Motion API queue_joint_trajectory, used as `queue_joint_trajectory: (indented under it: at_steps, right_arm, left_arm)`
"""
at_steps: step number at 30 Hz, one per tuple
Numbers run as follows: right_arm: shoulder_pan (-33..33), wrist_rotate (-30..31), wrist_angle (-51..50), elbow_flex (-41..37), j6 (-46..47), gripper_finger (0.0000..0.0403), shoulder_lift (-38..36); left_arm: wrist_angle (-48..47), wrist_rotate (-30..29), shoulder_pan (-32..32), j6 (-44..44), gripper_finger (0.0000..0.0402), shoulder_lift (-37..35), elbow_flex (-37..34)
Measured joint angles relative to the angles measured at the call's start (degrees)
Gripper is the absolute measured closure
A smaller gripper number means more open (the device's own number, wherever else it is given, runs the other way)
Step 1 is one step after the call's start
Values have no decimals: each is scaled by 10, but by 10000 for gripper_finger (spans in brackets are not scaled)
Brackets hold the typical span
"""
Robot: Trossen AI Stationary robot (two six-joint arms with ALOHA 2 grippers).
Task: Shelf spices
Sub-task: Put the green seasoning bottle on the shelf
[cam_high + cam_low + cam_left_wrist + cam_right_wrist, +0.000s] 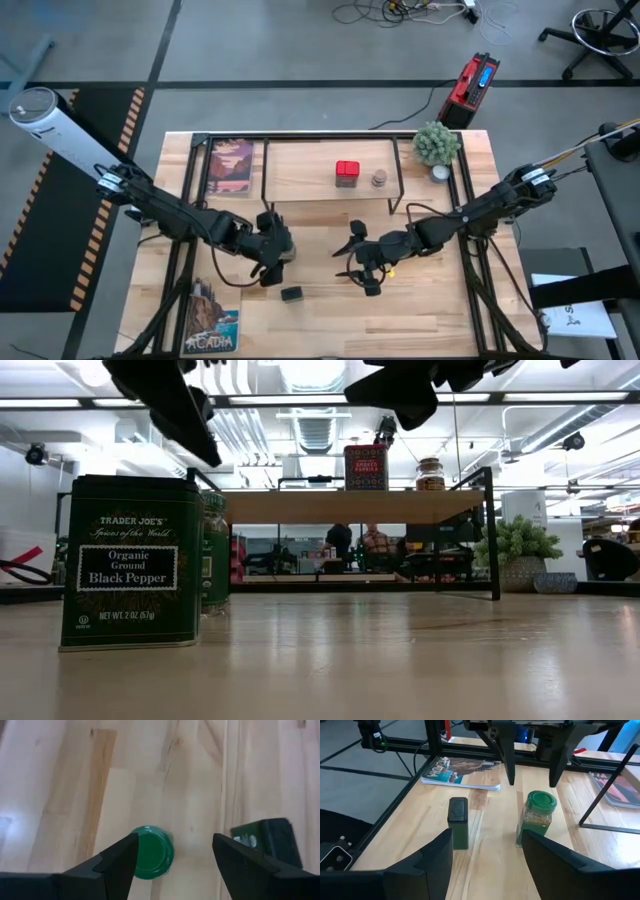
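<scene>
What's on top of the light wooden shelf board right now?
A red square tin and a tiny tan round jar stand on the shelf. The space under its board is hidden from above.

Grey floor (250,50) with cables (400,12), ceiling strip lights (300,402), perhaps seated people (375,542) beyond

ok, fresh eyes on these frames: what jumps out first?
Probably the left gripper, open and hanging right above the green-capped jar near the table's middle, jaws spread wide of the cap. Next, the dark green black pepper tin looming in the low view, standing on the table beside that jar. Then the red tin and small tan jar already on the shelf.
</scene>
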Motion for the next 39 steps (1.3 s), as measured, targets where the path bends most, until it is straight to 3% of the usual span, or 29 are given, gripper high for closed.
queue_joint_trajectory:
  at_steps: [11,25,39]
  right_arm:
    - [4,0,-1,0,4,192,0]
    - [7,0,-1,0,5,188,0]
    - [7,0,-5,0,6,194,0]
  left_arm:
    - [-11,54,47,41,143,16,-3]
    - [-23,55,48,70,86,75,-3]
    - [8,67,47,67,123,134,-4]
